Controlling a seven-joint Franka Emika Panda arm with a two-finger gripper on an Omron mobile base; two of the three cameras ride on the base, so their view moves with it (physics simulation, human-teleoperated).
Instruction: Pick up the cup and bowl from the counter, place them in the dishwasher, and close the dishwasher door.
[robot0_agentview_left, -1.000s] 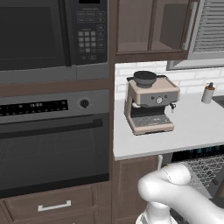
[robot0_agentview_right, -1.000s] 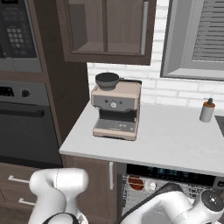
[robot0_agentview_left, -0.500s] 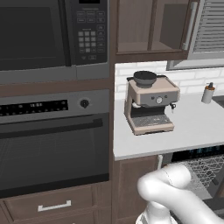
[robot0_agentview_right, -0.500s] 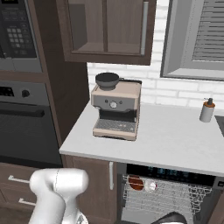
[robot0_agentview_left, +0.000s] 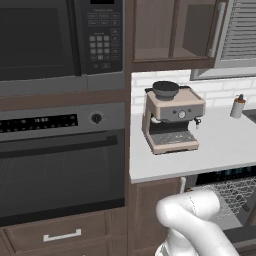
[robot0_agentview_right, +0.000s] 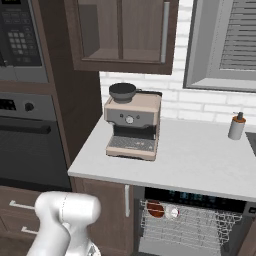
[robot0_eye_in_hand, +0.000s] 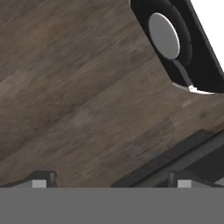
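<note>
The dishwasher (robot0_agentview_right: 198, 199) stands open under the counter (robot0_agentview_right: 200, 160), its grey wire rack (robot0_agentview_right: 200, 227) pulled forward. At the rack's back left lies the small red cup (robot0_agentview_right: 156, 210), with a whitish round shape (robot0_agentview_right: 171, 212) beside it; I cannot tell whether that is the bowl. The left base view shows the same rack (robot0_agentview_left: 235, 192) at its lower right. In the hand view my gripper (robot0_eye_in_hand: 113, 181) looks down at a brown wooden floor (robot0_eye_in_hand: 87, 100). Its fingertips (robot0_eye_in_hand: 43, 178) are wide apart, open, with nothing between them.
A beige coffee machine (robot0_agentview_right: 132, 125) and a pale pump bottle (robot0_agentview_right: 236, 126) stand on the counter. To the left are the black oven (robot0_agentview_left: 60, 170) and a microwave (robot0_agentview_left: 60, 40). The hand view has a black housing with a grey disc (robot0_eye_in_hand: 164, 35) and a dark grey edge (robot0_eye_in_hand: 175, 159).
The arm has swung down: its forearm, which crossed the bottom of the right base view, has dropped out of that view, uncovering more of the rack.
</note>
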